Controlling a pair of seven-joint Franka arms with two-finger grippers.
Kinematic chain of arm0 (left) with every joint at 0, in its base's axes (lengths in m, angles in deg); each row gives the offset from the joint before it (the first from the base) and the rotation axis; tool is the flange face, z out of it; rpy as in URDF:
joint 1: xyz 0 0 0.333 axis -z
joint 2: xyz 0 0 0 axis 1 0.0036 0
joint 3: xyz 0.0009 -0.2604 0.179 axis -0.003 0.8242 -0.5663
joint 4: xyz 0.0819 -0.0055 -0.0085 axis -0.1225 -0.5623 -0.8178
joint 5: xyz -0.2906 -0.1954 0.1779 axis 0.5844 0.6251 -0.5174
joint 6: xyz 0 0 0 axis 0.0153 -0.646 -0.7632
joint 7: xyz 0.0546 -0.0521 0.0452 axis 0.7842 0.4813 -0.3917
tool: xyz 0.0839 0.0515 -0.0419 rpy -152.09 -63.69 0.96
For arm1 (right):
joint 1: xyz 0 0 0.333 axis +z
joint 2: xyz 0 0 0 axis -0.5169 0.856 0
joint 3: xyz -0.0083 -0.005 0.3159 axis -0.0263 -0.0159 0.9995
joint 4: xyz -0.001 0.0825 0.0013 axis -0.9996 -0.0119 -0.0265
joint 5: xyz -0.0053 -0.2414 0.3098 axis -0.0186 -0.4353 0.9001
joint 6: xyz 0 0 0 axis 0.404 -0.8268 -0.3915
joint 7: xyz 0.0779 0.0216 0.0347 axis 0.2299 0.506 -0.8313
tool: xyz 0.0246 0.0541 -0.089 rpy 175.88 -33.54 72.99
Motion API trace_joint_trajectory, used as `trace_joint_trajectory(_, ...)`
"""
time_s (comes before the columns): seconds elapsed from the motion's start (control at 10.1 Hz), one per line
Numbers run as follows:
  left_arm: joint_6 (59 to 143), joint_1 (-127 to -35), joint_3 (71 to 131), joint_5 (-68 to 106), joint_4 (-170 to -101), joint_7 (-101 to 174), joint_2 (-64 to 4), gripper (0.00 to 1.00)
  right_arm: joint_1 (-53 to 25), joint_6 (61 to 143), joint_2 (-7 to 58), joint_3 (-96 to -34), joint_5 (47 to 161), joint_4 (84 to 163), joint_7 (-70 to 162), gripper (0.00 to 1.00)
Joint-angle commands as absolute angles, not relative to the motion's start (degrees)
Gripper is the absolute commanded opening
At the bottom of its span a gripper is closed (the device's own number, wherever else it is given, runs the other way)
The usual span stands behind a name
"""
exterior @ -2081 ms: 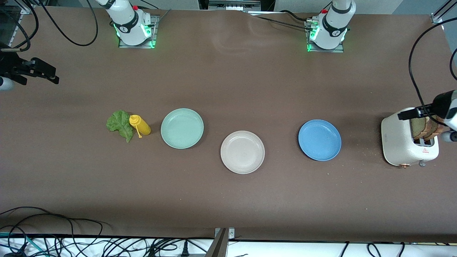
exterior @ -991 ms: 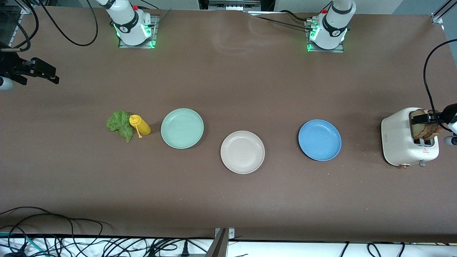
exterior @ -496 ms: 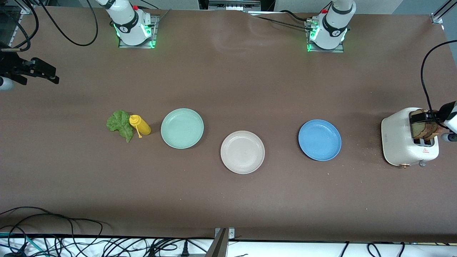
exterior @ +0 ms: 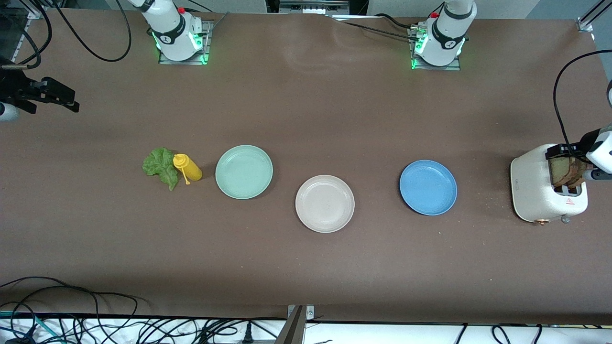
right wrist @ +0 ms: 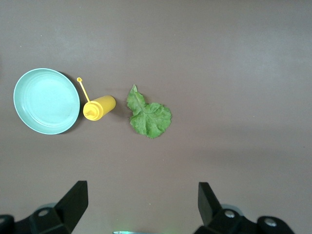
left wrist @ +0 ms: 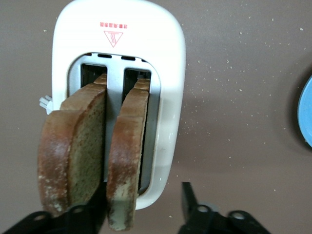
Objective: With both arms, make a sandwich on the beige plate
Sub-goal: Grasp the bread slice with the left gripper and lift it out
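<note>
Straddling one bread slice (left wrist: 122, 161) in toaster (exterior: 535, 188) with left pincer (left wrist: 136, 214) part-open; right pincer (right wrist: 141, 204) waiting, spread wide.

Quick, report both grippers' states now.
Left gripper: over the toaster, around one bread slice, grip cannot be told.
Right gripper: open, holding nothing, waiting.

The white toaster (left wrist: 119, 92) carries a red triangle warning sign with wavy heat lines, under a short red line of print too small to read.
</note>
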State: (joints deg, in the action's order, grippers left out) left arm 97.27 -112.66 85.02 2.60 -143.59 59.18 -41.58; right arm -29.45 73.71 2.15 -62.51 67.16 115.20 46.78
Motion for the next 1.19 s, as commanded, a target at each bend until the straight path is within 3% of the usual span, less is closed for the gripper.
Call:
trace_joint_trajectory(0.0,98.2,-113.9,85.4,1.1,-145.0,62.4,-43.5,0.0,-29.4,73.1,1.6,-62.4,67.2,115.2,47.4,1.0)
trace_joint_trajectory(0.4,97.3,-113.9,85.4,0.7,-141.8,62.1,-43.0,0.0,-29.5,73.1,1.6,-62.4,67.2,115.2,47.4,1.0)
trace_joint_trajectory(0.89,79.4,-112.8,87.2,3.3,-122.7,65.4,-39.8,0.0,-29.5,73.1,1.6,-62.4,67.2,115.2,47.4,1.0)
trace_joint_trajectory(1.09,75.9,-112.2,89.2,11.3,-121.9,65.1,-39.7,0.0,-29.4,73.1,1.6,-62.4,67.2,115.2,47.4,1.0)
